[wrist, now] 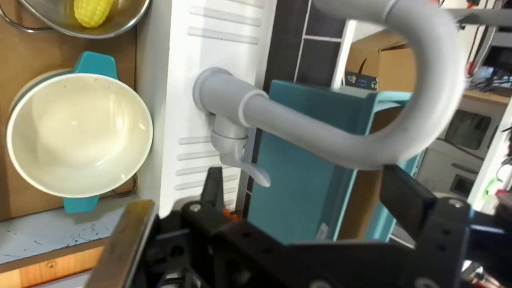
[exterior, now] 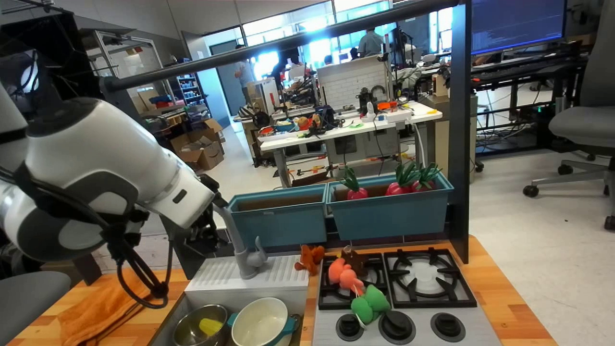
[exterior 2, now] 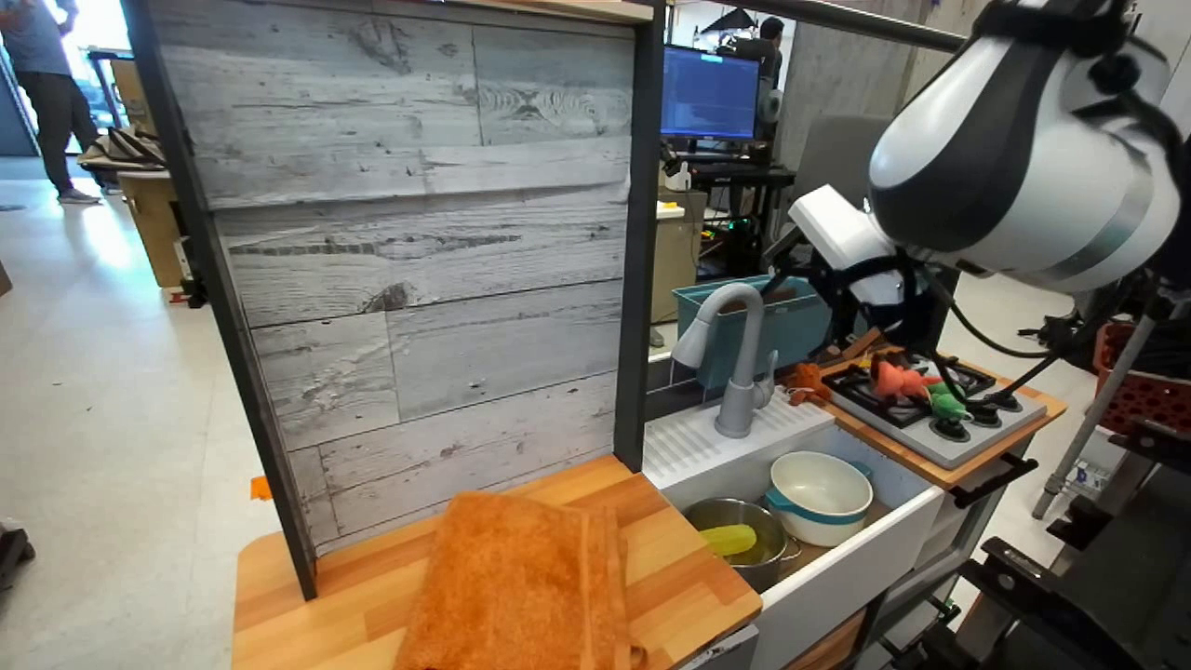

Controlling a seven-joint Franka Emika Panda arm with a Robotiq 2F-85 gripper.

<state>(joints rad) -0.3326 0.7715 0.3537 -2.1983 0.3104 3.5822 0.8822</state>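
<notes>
My gripper (wrist: 302, 170) stands open in the wrist view, its two black fingers wide apart with nothing between them. Nearest to it is the grey faucet (wrist: 312, 124), whose curved neck passes just beyond the fingertips. The right finger's tip overlaps the neck's edge in the picture; whether they touch, I cannot tell. The faucet's small lever (wrist: 252, 170) lies near the left finger. Behind the gap is a teal planter (wrist: 288, 200). In an exterior view the faucet (exterior: 235, 235) rises upright beside the arm's dark wrist end; the fingertips are hard to make out there.
A sink below holds a cream pot (wrist: 80, 136) with teal handles and a metal pot (exterior 2: 735, 507) containing yellow corn (wrist: 94, 12). Plush toys (exterior: 346, 274) lie on the stove (exterior: 423, 276). Radishes (exterior: 399, 188) stand in the right planter. An orange towel (exterior 2: 521, 577) covers the counter.
</notes>
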